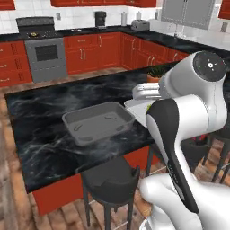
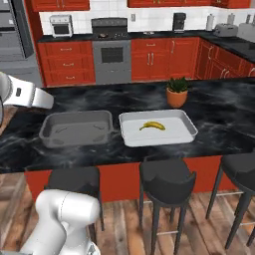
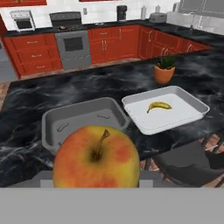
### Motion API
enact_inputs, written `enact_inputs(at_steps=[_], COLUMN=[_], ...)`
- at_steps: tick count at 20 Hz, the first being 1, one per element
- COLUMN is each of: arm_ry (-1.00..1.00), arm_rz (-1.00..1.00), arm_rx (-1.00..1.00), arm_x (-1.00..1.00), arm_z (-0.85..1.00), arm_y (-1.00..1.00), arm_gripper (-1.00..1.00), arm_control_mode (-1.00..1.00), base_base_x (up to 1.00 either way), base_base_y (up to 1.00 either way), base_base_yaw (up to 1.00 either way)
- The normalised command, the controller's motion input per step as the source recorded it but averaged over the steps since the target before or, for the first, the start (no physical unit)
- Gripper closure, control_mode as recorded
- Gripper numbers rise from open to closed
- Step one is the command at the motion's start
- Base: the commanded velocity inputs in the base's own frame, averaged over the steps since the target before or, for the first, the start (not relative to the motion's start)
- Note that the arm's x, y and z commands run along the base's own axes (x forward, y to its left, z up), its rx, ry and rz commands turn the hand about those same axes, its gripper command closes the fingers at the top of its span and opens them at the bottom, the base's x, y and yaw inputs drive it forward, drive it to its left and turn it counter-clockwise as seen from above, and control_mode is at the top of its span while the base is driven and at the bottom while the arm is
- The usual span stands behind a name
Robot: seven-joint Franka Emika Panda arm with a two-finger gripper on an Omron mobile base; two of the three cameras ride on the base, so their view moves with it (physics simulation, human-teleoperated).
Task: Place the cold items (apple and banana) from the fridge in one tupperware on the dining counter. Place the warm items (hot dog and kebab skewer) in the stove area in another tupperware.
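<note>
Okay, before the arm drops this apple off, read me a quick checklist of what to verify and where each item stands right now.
1. Apple held in the end effector: ok, it sits right before the hand camera.
2. Banana already in the white tupperware: ok.
3. White tupperware has bare floor for the apple: ok.
4. Grey tupperware kept free for warm items: ok, nothing in it.
5. Apple above the white tupperware: not ok, it hangs short of both containers.
6. Potted plant out of the way: ok, behind the tupperware.
</note>
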Motion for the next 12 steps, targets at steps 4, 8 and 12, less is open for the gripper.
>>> enact_inputs(at_steps=[4,8,12], arm_ry=[0.0,0.0,0.0], arm_rz=[0.0,0.0,0.0], arm_rx=[0.0,0.0,0.0], arm_x=[0.0,0.0,0.0], arm_z=[0.0,0.0,0.0], arm_y=[0.0,0.0,0.0], arm_gripper=[1.0,1.0,1.0], arm_control_mode=[1.0,1.0,1.0], base_base_x=[0.59,0.71,0.82], base_base_y=[-1.0,-0.96,-0.69], base_base_yaw=[0.09,0.16,0.36])
